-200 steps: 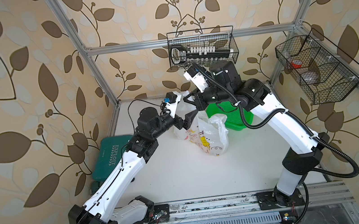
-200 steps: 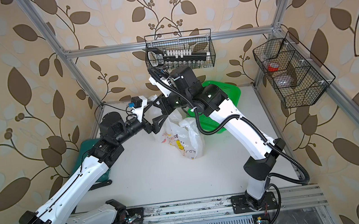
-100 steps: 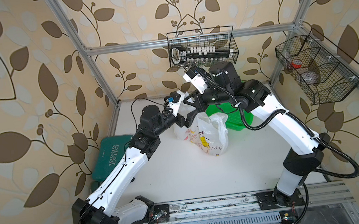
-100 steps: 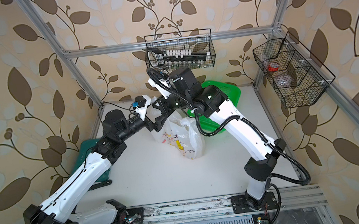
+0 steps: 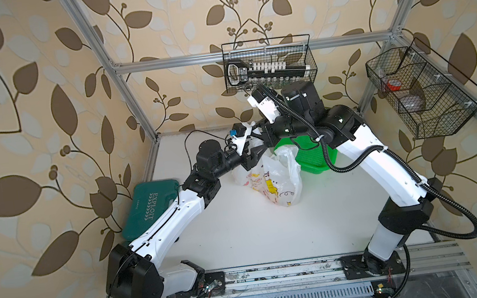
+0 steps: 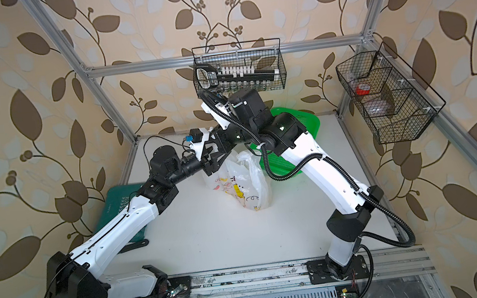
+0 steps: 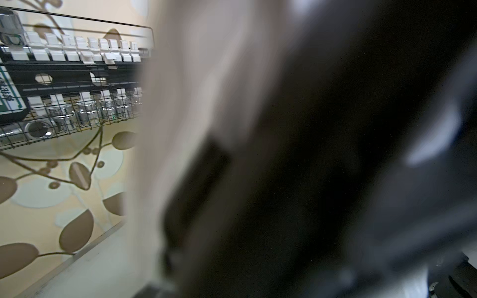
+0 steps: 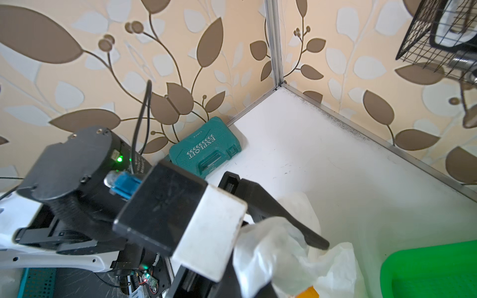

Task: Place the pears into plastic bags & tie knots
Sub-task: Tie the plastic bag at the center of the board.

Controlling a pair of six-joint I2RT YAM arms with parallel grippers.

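Setting: white worktop (image 5: 242, 234) walled by leaf-patterned paper.
Bag: thin translucent white carrier bag with cartoon print (image 5: 278, 179) stands mid-worktop beside green perforated basket (image 5: 310, 159); pears unseen, presumably inside.
Left claw (image 8: 289, 227): part-open around a bag handle, seemingly for knotting.
Right claw: hidden, judged shut.

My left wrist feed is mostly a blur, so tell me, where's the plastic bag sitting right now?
Observer: The plastic bag stands on the white table, just in front of the green basket.
Operator: Is the left end effector anywhere near it?
Observer: Yes. The left end effector is at the bag's top, and the right wrist view shows one finger lying across bunched white plastic.
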